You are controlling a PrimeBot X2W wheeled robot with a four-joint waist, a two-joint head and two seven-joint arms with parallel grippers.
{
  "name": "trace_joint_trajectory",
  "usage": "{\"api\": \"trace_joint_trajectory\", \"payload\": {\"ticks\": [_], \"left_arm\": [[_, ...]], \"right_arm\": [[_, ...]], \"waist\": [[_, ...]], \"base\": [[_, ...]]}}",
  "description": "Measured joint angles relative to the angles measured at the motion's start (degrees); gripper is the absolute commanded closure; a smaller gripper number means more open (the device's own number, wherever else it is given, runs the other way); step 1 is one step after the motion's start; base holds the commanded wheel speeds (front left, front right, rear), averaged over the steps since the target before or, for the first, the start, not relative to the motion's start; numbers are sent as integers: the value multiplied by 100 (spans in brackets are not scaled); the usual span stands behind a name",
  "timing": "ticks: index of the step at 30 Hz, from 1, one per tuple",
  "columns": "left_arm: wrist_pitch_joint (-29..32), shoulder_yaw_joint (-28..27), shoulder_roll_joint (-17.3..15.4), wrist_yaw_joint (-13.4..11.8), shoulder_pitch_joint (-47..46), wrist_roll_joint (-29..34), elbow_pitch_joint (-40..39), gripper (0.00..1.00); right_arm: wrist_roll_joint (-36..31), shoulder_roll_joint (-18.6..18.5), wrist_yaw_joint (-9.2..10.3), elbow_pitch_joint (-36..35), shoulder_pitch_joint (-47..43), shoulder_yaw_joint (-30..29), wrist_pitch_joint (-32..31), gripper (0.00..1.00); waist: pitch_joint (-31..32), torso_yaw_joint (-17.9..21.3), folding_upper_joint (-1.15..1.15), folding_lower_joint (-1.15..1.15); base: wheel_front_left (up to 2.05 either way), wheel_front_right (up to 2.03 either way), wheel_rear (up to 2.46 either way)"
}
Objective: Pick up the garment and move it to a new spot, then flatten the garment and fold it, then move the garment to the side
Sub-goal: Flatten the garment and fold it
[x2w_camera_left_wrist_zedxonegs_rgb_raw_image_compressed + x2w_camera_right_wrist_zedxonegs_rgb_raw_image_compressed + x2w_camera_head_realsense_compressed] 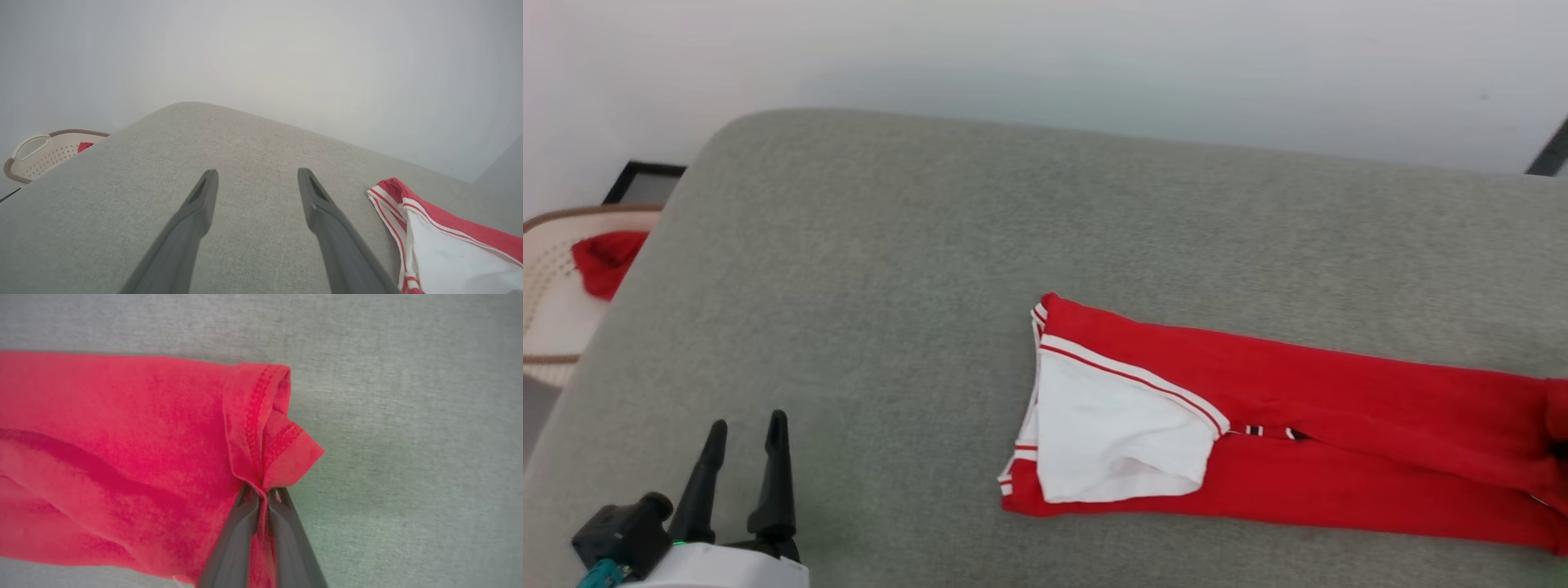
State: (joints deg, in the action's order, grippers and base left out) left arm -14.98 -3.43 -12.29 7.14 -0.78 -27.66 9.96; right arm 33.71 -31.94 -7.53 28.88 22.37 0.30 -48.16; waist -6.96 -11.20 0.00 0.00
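Soft, even light is filling all three views, with no hard shadows falling anywhere.

In the head view the cushion (pixel 890 245) is showing a crisp grey weave, a faint shadow band is lying along the wall (pixel 1094 82) behind it, and the white patch of the garment (pixel 1339 408) is nearly blowing out. The left wrist view is washing the wall out to a pale haze and bending the cushion's edge into a curve. The right wrist view is running soft and smeary, the red cloth is oversaturating, and a greenish cast is tinting the cushion beside the right gripper (pixel 263 493).

The left claw (pixel 747 420) has long dark tapered fingers (pixel 774 482) and a white wrist (pixel 727 569).
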Motion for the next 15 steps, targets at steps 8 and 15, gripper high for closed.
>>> {"api": "trace_joint_trajectory", "payload": {"ticks": [8,15], "left_arm": [[0,186,-94,20,10,4,48,0],[0,259,-189,25,154,-58,103,0]], "right_arm": [[8,-238,0,526,232,183,283,100],[58,-224,0,445,318,502,272,100]], "waist": [[184,346,0,0],[370,544,0,0]], "base": [[0,0,0],[0,0,0]]}}
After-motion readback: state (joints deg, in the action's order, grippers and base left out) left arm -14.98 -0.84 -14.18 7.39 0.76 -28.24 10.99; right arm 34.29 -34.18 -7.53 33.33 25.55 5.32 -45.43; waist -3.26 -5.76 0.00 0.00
